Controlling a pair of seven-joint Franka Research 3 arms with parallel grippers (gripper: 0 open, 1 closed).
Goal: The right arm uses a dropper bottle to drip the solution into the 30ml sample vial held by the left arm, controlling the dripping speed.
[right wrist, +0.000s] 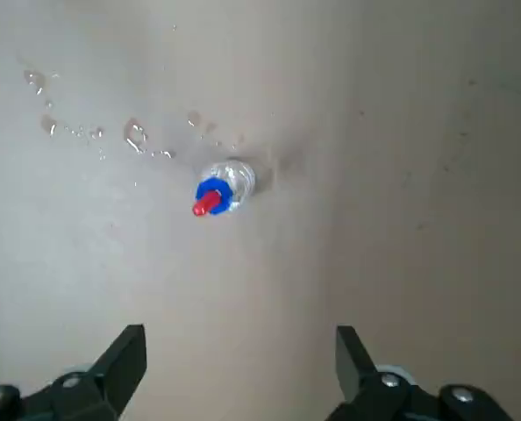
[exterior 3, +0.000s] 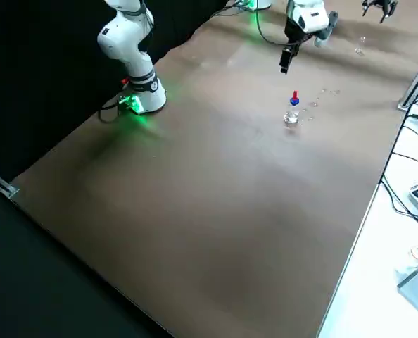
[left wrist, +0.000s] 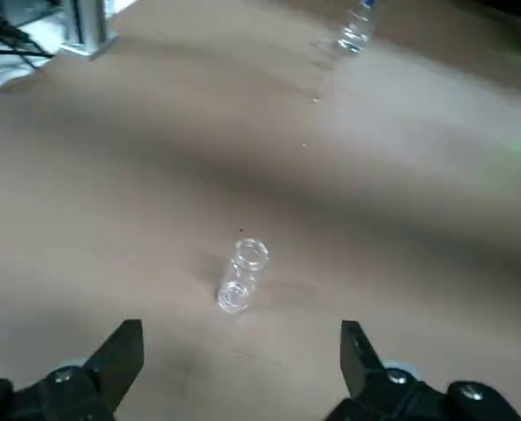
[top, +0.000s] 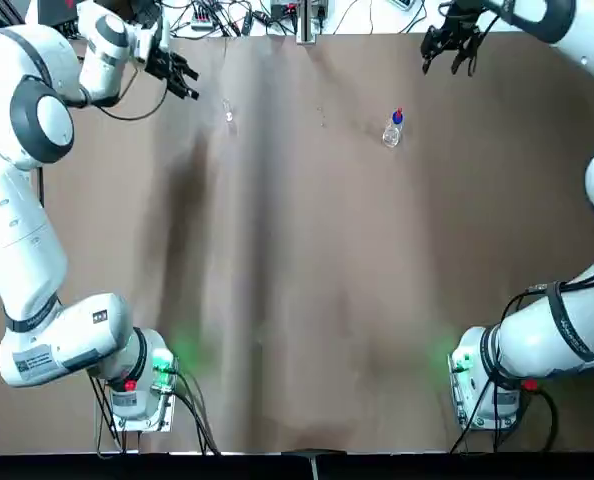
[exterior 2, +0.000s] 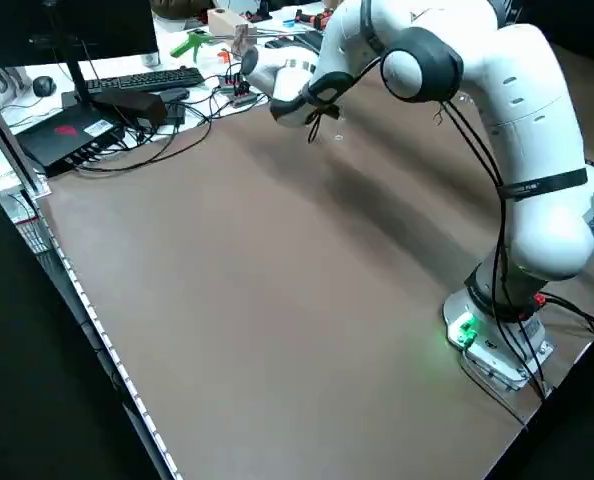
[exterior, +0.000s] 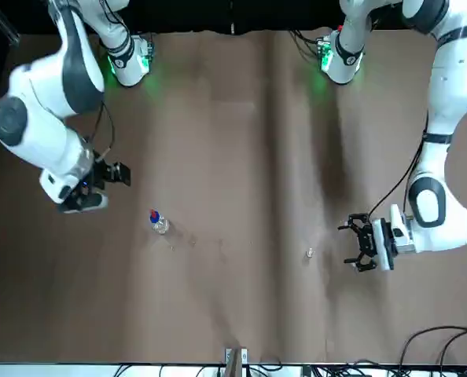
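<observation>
Tabletop: brown covering [top: 307, 300], spotted with droplets [right wrist: 134, 136]
Left gripper [left wrist: 242, 368]: fingers spread wide, nothing held
Sample vial [left wrist: 243, 275]: stood upright, beyond left fingertips
Right gripper [right wrist: 241, 373]: fingers parted widely, unfilled
Dropper bottle [right wrist: 226, 186]: seen beyond right fingertips

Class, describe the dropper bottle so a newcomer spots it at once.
Look at the brown-covered table between the two robot arms. Towards its far side from their bases stands a small clear bottle. Its blue collar and red top set it apart from the plain, capless vial.
</observation>
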